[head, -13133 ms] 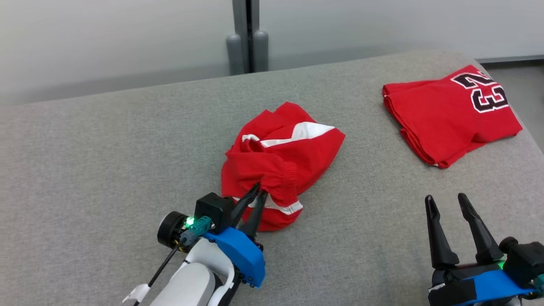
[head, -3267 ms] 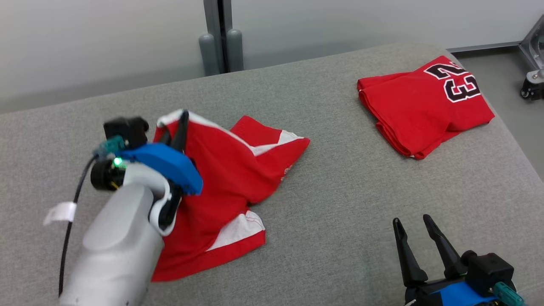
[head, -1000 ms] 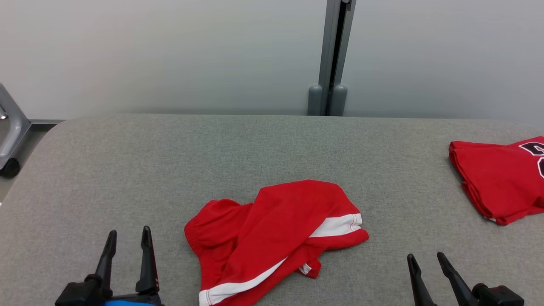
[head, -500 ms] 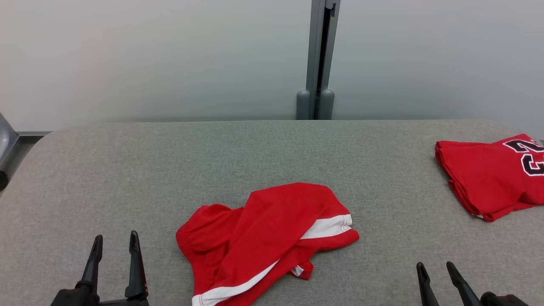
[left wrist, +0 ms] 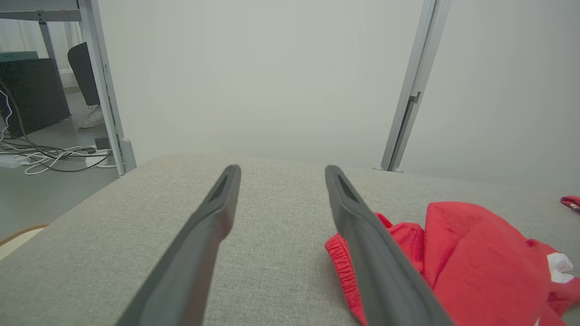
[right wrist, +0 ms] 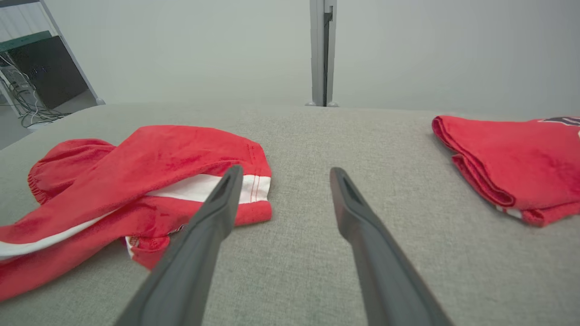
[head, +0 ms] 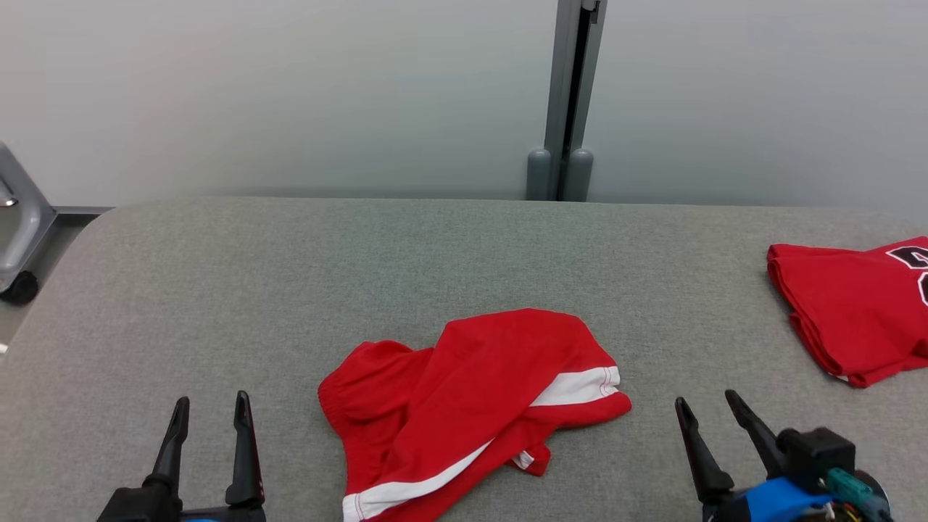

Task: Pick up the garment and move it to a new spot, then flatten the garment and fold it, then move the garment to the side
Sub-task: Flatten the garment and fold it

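Bare grey worktop (head: pixel 290 275) runs wide from nine through twelve o'clock of the crumpled red garment (head: pixel 471 391), easy passage there! At three o'clock, a broad lane separates it from the folded red jersey (head: pixel 848 312). Left end effector (head: pixel 212 399) and right end effector (head: pixel 705 397) flank it, jaws parted, touching nothing.

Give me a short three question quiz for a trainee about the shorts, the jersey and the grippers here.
1. True or false: the left gripper and right gripper are both open and empty.
2. The shorts lie: A) spread flat, B) crumpled, C) neatly folded.
3. Fill in: the folded jersey lies on the robot's ____ of the shorts.
Key: 1 true; 2 B; 3 right.
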### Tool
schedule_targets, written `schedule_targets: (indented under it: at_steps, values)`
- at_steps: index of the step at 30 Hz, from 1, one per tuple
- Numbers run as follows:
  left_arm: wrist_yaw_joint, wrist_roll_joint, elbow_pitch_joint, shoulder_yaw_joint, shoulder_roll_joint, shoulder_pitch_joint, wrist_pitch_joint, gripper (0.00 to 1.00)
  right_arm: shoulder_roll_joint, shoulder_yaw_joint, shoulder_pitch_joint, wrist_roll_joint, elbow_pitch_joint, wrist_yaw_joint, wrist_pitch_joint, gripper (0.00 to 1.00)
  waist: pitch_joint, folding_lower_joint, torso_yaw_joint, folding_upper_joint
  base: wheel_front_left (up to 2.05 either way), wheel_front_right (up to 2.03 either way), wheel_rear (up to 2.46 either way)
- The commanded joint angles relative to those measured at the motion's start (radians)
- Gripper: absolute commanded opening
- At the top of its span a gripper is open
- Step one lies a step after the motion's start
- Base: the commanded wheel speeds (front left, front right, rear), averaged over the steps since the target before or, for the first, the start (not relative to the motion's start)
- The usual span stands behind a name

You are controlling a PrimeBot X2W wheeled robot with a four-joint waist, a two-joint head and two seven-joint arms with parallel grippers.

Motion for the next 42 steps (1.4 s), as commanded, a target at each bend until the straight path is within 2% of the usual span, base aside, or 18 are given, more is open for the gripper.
schedule_targets:
  at_steps: [1,10,15,17,27,34,35,36,37,42]
  values:
    - [-0.007,0.007,0.002,-0.004,-0.002,-0.02,-0.004,1.0,-0.016,0.01,-0.043,-0.002,0.022,0.0,0.014,1.0,0.009,0.0,0.015,-0.0001,0.0,0.0,0.0]
    - [-0.017,0.007,0.009,-0.037,-0.014,-0.074,-0.004,1.0,-0.076,0.073,-0.272,0.005,0.228,0.0,0.08,1.0,0.086,0.0,0.101,-0.0001,0.0,0.0,0.0]
    - [-0.019,0.0,0.014,-0.051,-0.017,-0.103,-0.003,1.0,-0.092,0.097,-0.333,0.014,0.327,0.0,0.081,1.0,0.118,0.0,0.137,-0.0001,0.0,0.0,0.0]
    - [-0.02,-0.001,0.016,-0.061,-0.019,-0.113,-0.003,1.0,-0.102,0.115,-0.356,0.025,0.403,0.0,0.085,1.0,0.133,0.0,0.158,-0.0001,0.0,0.0,0.0]
    - [-0.023,-0.015,0.018,-0.075,-0.021,-0.128,-0.003,1.0,-0.108,0.166,-0.406,0.071,0.534,0.0,0.046,1.0,0.157,0.0,0.181,-0.0001,0.0,0.0,0.0]
    - [-0.012,-0.031,0.02,-0.106,-0.021,-0.148,-0.003,1.0,-0.099,0.252,-0.461,0.128,0.579,0.0,0.021,1.0,0.179,0.0,0.188,-0.0001,0.0,0.0,0.0]
    - [-0.01,-0.034,0.02,-0.108,-0.021,-0.149,-0.003,1.0,-0.096,0.263,-0.469,0.136,0.584,0.0,0.014,0.95,0.181,0.0,0.189,-0.0001,0.0,0.0,0.0]
    - [-0.008,-0.036,0.02,-0.11,-0.02,-0.152,-0.003,1.0,-0.095,0.273,-0.477,0.142,0.586,0.0,0.003,0.14,0.182,0.0,0.189,-0.0001,0.0,0.0,0.0]
    - [-0.008,-0.036,0.02,-0.111,-0.02,-0.153,-0.003,1.0,-0.097,0.28,-0.482,0.145,0.59,0.0,-0.008,0.0,0.183,0.0,0.188,-0.0001,0.0,0.0,0.0]
    - [0.0,-0.04,0.023,-0.104,-0.021,-0.133,-0.003,1.0,-0.116,0.309,-0.49,0.162,0.595,0.0,-0.075,0.0,0.175,0.0,0.166,-0.0001,0.0,0.0,0.0]
